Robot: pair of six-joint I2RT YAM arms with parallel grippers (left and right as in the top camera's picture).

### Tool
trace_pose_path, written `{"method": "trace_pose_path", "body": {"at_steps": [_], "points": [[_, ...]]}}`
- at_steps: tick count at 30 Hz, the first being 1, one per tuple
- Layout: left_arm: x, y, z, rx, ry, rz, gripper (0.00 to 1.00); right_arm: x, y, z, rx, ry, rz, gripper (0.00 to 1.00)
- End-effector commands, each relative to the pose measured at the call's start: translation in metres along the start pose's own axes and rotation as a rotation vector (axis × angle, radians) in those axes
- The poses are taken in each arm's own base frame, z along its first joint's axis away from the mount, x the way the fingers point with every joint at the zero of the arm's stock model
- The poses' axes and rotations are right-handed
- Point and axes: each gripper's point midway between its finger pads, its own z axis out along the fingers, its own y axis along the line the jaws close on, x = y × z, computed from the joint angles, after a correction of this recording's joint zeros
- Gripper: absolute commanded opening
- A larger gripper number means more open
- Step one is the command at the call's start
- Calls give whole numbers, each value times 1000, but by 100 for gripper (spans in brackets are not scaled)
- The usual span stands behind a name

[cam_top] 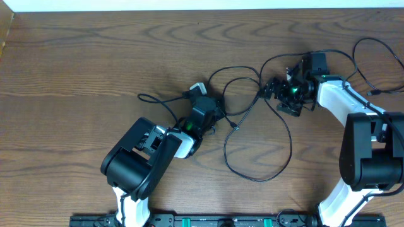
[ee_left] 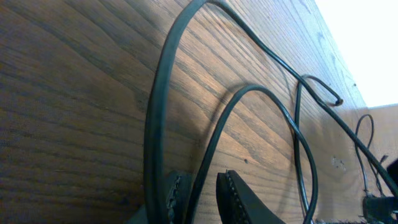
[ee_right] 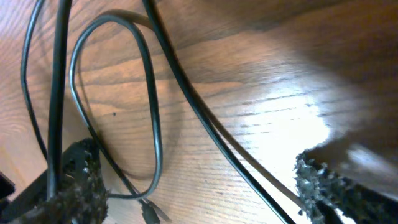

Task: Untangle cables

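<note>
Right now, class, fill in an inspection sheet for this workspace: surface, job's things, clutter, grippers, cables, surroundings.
Surface: wooden table, brown grain.
Job's things: black cables looped and crossing mid-table.
Clutter: nothing seen.
Grippers: left gripper nearly closed, with a black cable between its fingers; whether it is clamped is unclear. Right gripper open wide, astride cables.
Cables: another black cord loops beside the right arm; what it belongs to is unclear.
Surroundings: white strip along the far edge; black rail at the near edge.
</note>
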Motion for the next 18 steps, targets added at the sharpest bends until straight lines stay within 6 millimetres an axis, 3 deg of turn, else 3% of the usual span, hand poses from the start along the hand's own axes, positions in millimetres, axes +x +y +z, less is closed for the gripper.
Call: {"method": "trace_pose_path", "body": {"at_steps": [1, 5, 11, 14, 16, 18], "points": [[7, 36, 0, -125, -4, 14, 21, 8, -55, 13, 236, -8, 79, 99], [6, 43, -1, -159, -12, 17, 20, 6, -53, 13, 219, -11, 77, 99], [7, 43, -1, -160, -11, 18, 20, 8, -32, 17, 109, 13, 52, 99], [9, 47, -2, -176, -3, 20, 19, 6, -52, 14, 218, -14, 65, 99], [8, 49, -2, -183, -7, 21, 15, 3, -77, 6, 347, -66, 188, 99], [8, 49, -2, -184, -7, 21, 15, 2, -86, 1, 389, -94, 285, 99]]}}
